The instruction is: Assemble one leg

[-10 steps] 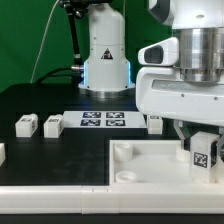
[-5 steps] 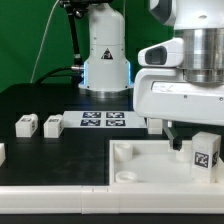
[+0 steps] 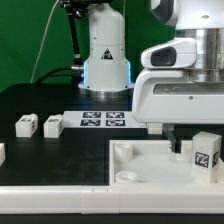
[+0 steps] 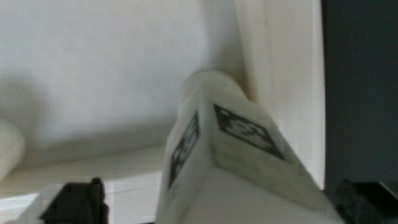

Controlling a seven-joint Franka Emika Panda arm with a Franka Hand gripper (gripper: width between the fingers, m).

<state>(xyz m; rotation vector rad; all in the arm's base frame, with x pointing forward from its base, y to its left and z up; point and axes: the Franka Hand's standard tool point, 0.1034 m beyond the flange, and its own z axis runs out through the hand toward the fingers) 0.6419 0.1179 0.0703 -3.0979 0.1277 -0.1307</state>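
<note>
A leg [image 3: 207, 151], a small white post with a black-and-white tag, stands upright in the corner of the large white panel [image 3: 130, 170] on the exterior view's right. My gripper [image 3: 194, 138] hangs just over it, with one dark finger [image 3: 178, 143] showing beside the leg. In the wrist view the leg [image 4: 231, 150] stands between my two fingertips [image 4: 75, 203], which sit wide apart with a gap on one side. The gripper [image 4: 217, 206] is open and grips nothing.
Two loose legs [image 3: 27, 125] [image 3: 53, 125] lie on the black table at the exterior view's left, another [image 3: 155, 122] lies behind the panel, and the end of a white piece shows at the left edge [image 3: 2, 152]. The marker board [image 3: 103, 120] lies in the middle. The arm's base [image 3: 105, 60] stands behind.
My hand has opened above the leg. The leg has shifted slightly toward the exterior view's right and stays upright on the panel.
</note>
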